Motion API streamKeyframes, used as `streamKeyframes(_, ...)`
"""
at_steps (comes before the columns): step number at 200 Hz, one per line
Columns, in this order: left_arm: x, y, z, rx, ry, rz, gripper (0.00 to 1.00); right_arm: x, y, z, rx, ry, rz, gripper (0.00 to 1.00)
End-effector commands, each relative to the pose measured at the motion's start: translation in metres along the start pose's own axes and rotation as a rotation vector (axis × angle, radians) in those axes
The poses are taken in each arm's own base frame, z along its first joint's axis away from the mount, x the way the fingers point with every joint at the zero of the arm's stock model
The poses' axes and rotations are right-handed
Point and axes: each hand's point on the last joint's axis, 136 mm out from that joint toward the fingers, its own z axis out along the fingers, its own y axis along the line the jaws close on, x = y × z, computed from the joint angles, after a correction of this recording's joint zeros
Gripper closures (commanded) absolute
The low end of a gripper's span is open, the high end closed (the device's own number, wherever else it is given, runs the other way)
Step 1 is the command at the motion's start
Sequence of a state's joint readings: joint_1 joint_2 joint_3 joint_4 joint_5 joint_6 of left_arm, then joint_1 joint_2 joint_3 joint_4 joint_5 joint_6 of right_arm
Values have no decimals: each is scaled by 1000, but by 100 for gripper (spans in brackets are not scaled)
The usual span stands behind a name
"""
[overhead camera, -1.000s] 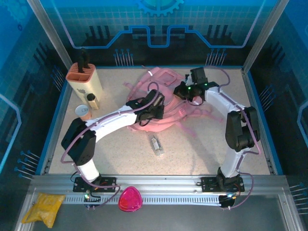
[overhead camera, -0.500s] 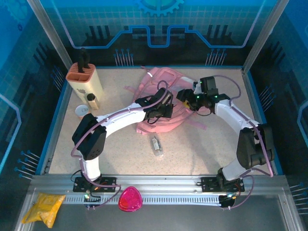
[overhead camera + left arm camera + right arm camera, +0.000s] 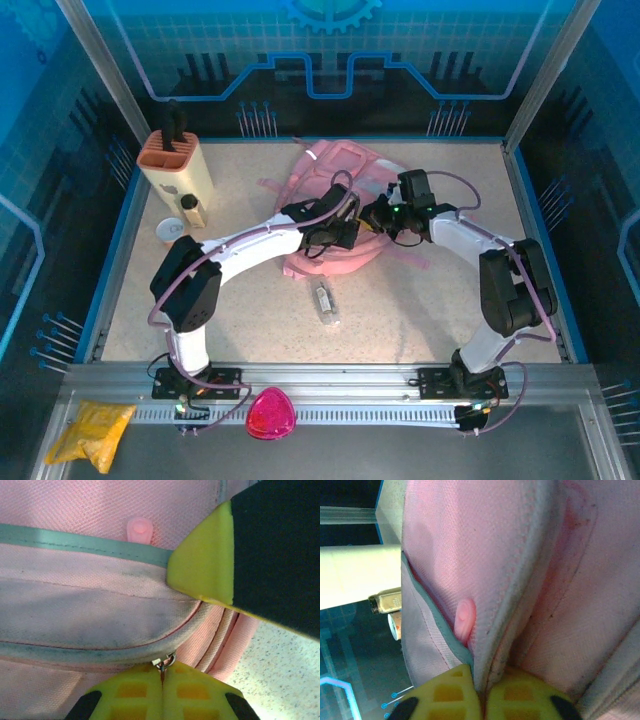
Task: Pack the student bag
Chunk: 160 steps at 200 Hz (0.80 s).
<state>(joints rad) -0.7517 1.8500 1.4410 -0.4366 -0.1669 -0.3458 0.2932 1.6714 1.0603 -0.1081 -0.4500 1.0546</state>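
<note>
The large soft pink fabric backpack (image 3: 338,160) is seen lying at the middle of the speckled table (image 3: 450,300), toward its far side. Its small metal zipper pull (image 3: 165,662) is pinched by the clenched left gripper (image 3: 162,682). The backpack's fabric is clamped by the closed right gripper (image 3: 481,687).

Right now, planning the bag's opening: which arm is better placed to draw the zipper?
Left, probably: the left gripper is shut on the zipper pull, while the right gripper pinches a fabric edge of the student bag, suited to bracing.
</note>
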Motion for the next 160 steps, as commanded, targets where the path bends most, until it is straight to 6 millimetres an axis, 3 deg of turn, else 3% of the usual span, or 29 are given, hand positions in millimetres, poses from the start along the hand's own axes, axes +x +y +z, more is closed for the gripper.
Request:
streamKeyframes(1, -10, 16, -18, -32, -23, 109, 100, -29, -9, -13, 34, -72, -71, 100)
streamKeyframes(52, -7, 104, -20, -145, -9, 41, 100, -64, -18, -47, 70, -97, -156, 100)
streamKeyframes(71, -3, 117, -17, -151, 5, 16, 100, -83, -18, -57, 101, -136, -173, 100)
streamKeyframes(84, -2, 101, -14, -93, 13, 12, 100, -98, -18, -62, 117, -172, -182, 100)
streamKeyframes(109, -2, 51, -11, -19, -8, 72, 100, -119, -18, -59, 147, -168, -201, 100)
streamKeyframes(132, -14, 11, -6, 40, -50, 69, 100, -124, -15, -57, 161, -161, -217, 76)
streamKeyframes(160, -36, -13, -2, 71, -111, 66, 100, -103, -17, -72, 181, -163, -217, 51)
